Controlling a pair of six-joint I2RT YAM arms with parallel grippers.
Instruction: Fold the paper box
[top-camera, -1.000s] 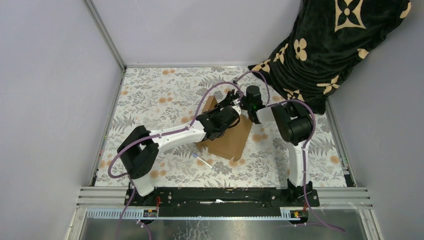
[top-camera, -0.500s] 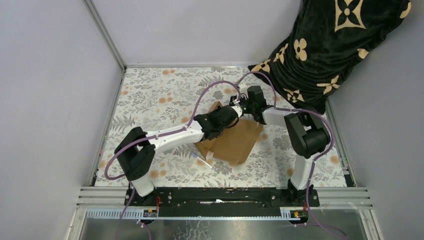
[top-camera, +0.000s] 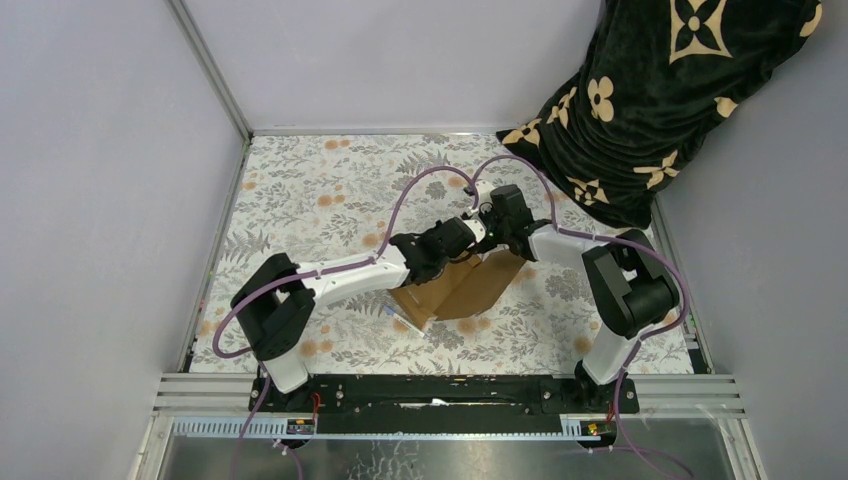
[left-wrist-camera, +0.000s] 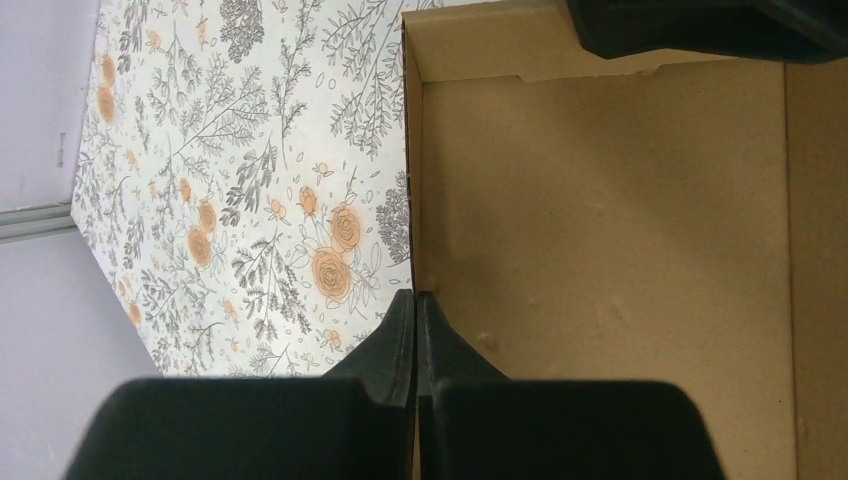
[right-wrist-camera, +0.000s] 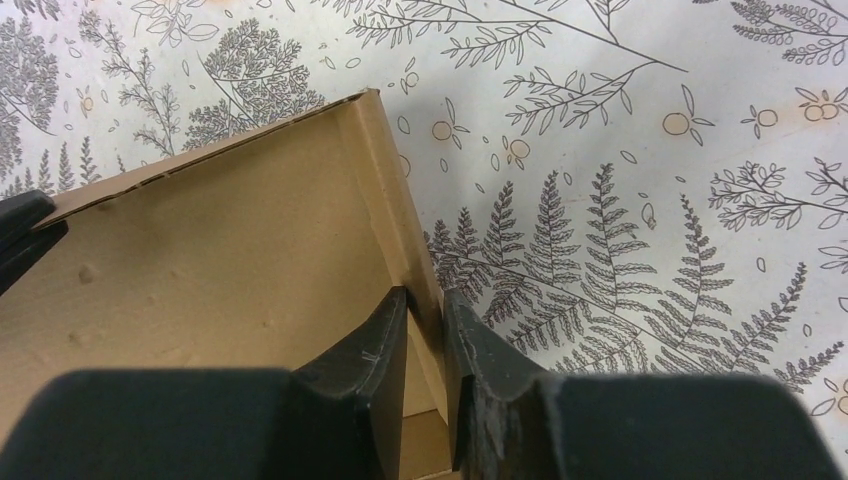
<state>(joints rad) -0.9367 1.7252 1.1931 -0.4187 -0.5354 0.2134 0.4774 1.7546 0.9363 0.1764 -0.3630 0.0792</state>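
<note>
The brown cardboard paper box (top-camera: 462, 288) is held tilted up off the floral table between both arms. My left gripper (top-camera: 472, 233) is shut on the thin edge of one box wall; in the left wrist view its fingers (left-wrist-camera: 416, 305) pinch the cardboard (left-wrist-camera: 600, 220) edge. My right gripper (top-camera: 490, 237) is shut on a neighbouring side wall; in the right wrist view its fingers (right-wrist-camera: 425, 305) clamp a raised flap of the box (right-wrist-camera: 220, 260). The two grippers sit close together at the box's far end.
A small white pen-like stick (top-camera: 398, 318) lies on the floral table cover (top-camera: 320, 190) by the box's near-left corner. A black cloth with tan flowers (top-camera: 660, 90) hangs at the back right. Grey walls bound the table on the left and behind.
The box has shifted, still tilted up. The right arm has swung outward to the right, its gripper staying on the box. The left gripper has shifted slightly right.
</note>
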